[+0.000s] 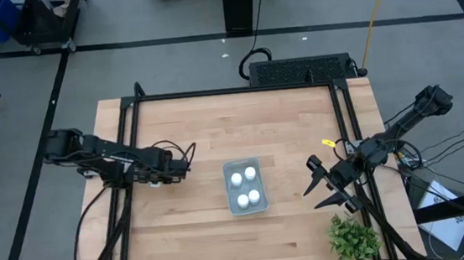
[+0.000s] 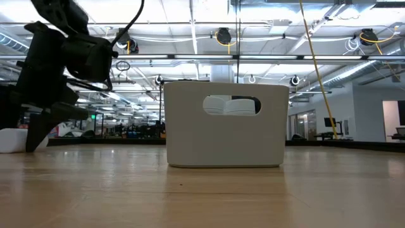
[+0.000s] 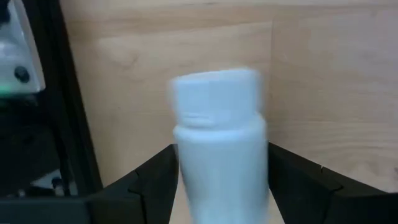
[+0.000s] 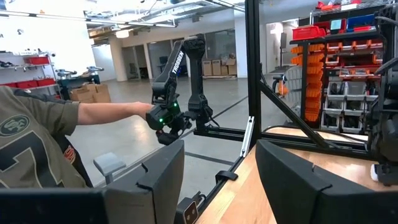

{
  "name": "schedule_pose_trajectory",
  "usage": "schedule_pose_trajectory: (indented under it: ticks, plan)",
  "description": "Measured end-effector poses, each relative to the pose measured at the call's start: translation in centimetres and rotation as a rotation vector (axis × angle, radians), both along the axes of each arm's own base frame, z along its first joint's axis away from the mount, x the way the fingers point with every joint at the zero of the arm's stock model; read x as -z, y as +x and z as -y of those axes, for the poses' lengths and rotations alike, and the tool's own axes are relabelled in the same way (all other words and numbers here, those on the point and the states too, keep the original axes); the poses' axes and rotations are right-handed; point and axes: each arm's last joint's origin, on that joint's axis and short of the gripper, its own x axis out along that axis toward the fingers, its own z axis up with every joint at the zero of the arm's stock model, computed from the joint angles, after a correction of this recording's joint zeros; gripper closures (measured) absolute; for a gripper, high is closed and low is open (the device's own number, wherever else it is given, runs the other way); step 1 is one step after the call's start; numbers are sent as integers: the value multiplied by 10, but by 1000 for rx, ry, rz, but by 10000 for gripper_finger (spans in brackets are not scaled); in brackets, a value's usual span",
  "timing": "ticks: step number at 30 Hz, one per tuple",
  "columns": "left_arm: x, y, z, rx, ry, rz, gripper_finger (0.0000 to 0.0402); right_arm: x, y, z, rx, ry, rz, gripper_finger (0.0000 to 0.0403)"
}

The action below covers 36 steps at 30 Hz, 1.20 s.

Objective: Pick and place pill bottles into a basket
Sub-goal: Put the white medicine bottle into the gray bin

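The basket [image 1: 244, 186] stands mid-table and shows side-on in the low view [image 2: 224, 136]. Several white pill bottles [image 1: 245, 188] stand in it, caps up. My left gripper [image 1: 173, 174] is left of the basket, low over the table, and is open around another white pill bottle [image 3: 219, 143]. In the low view this gripper [image 2: 38, 130] points down at the picture's left, with a white shape [image 2: 9, 140] beside it at table height. My right gripper [image 1: 323, 185] hangs open and empty near the table's right edge; it also shows in the right wrist view [image 4: 221, 186]. My left gripper has the bottle's body [image 3: 221, 180], below the cap [image 3: 216, 93], between its two open fingers [image 3: 158, 180]. The fingers come from above, pointing down, and lie across the bottle. The bottle rests on the table.
A green plant [image 1: 353, 239] stands at the near right corner, just beside my right gripper. A black frame rail [image 3: 74, 124] runs along the table's left side. A black box [image 1: 298, 69] sits at the far edge. A person's arm [image 4: 106, 112] shows beyond the table.
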Motion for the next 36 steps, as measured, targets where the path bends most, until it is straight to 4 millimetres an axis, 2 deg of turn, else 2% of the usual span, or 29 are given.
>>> schedule_pose_trajectory:
  ticks: [7,13,20,27,30,36]
  plan:
    - [6,-2,3,16,19,24,168,0,0,0,0,0,0,209]
    - [2,2,9,62,37,43,225,0,0,0,1,-5,3,209]
    - [-3,9,16,151,91,88,231,0,0,0,-1,19,-13,209]
    - [-23,30,22,300,162,209,227,2,0,0,0,9,-27,209]
    - [-34,45,27,394,196,319,232,6,1,0,10,2,-78,209]
    - [-58,83,38,617,231,636,222,20,7,12,238,-34,-205,209]
